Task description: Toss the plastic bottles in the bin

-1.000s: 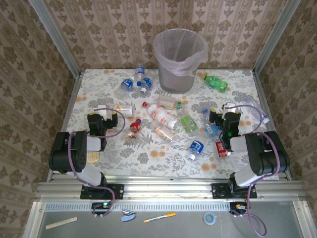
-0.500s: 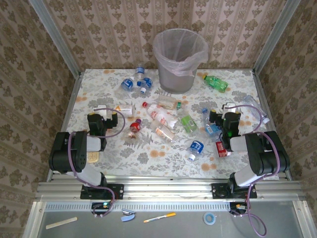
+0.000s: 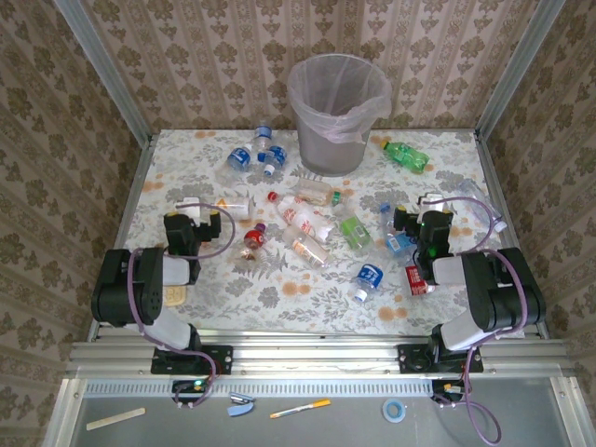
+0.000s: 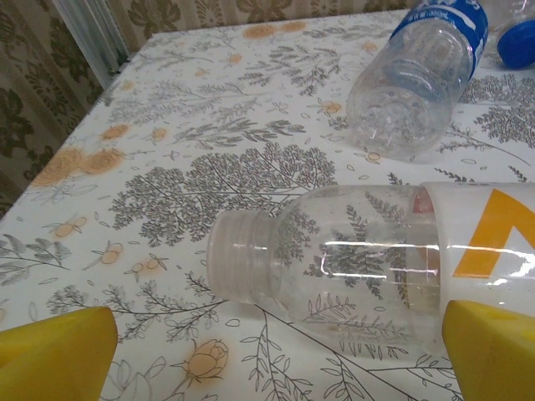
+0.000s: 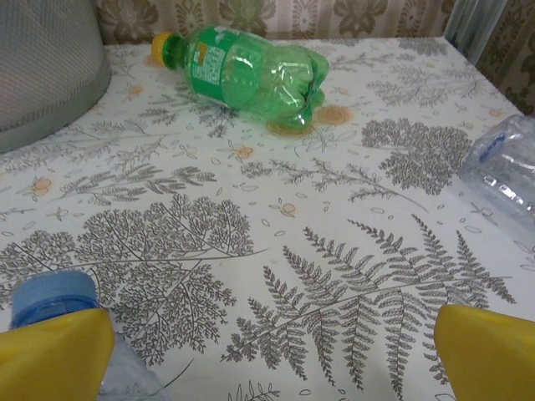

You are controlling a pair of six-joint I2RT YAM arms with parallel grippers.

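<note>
Both gaping wide, left claw (image 4: 276,355) and right claw (image 5: 272,351) sit amid bottles (image 3: 312,223) strewn in front of the bin (image 3: 326,149), and the capless bottle (image 4: 359,259) between the left fingers (image 4: 58,351) could squirt or roll away when squeezed.

White tablecloth (image 3: 233,298) printed with grey ferns and orange blossoms; beige-and-brown damask wallpaper (image 3: 214,56). The bin (image 3: 331,154) is translucent grey. A green bottle (image 5: 251,75) has a yellow cap (image 5: 160,42). A clear bottle (image 4: 351,259) carries a white label with an orange mark, and another clear bottle (image 4: 422,75) has a blue label. The fingertips (image 4: 58,355) of the left gripper (image 4: 267,363) and the right gripper (image 5: 267,355) are yellow.
</note>
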